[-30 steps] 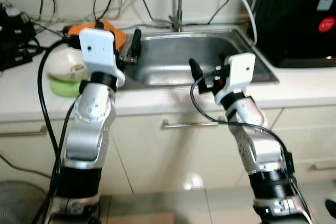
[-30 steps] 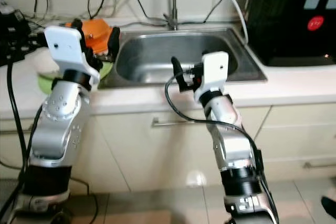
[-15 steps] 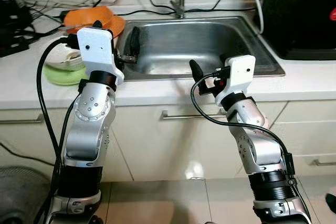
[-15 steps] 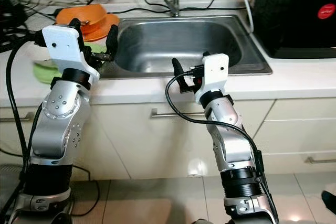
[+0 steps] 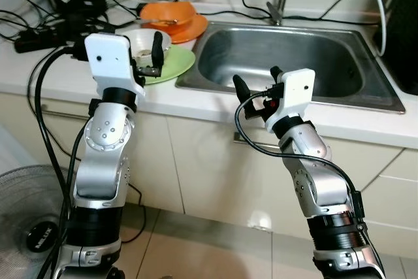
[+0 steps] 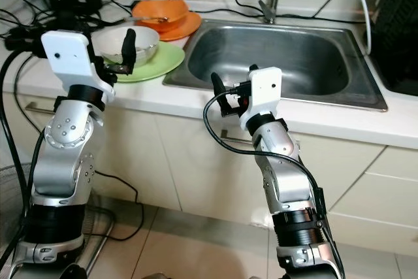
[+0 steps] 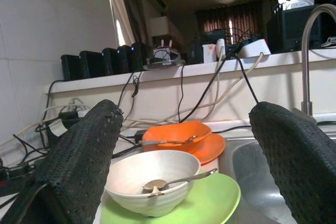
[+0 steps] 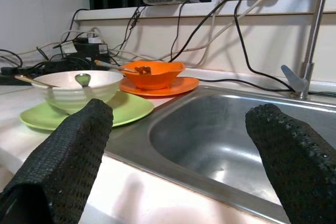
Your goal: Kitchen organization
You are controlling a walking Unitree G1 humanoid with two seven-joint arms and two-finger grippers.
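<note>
The robot stands before a pale kitchen surface with a stainless steel sink set into it, and the step in hand looks like the approach to the dirty dishes, with nothing yet picked up. Just beside the sink's left rim lies a flat lime-green plate, and on it sits a white ribbed bowl with a metal spoon resting inside, its handle over the rim. Behind these, nearer the back edge of the surface, an orange bowl stands on an orange plate and holds a spoon of its own.

The left gripper is raised in front of the surface's front edge, well above the white bowl and aimed at it; its fingers are spread wide and hold nothing. The right gripper hovers in front of the sink's front rim, pointing toward the basin, its fingers likewise parted and empty. Both elbows are bent, with the forearms rising from below.

The next move probably calls for the left arm to reach forward over the edge and close on the white bowl's rim, keeping clear of the spoon handle so it does not tip out.
</note>
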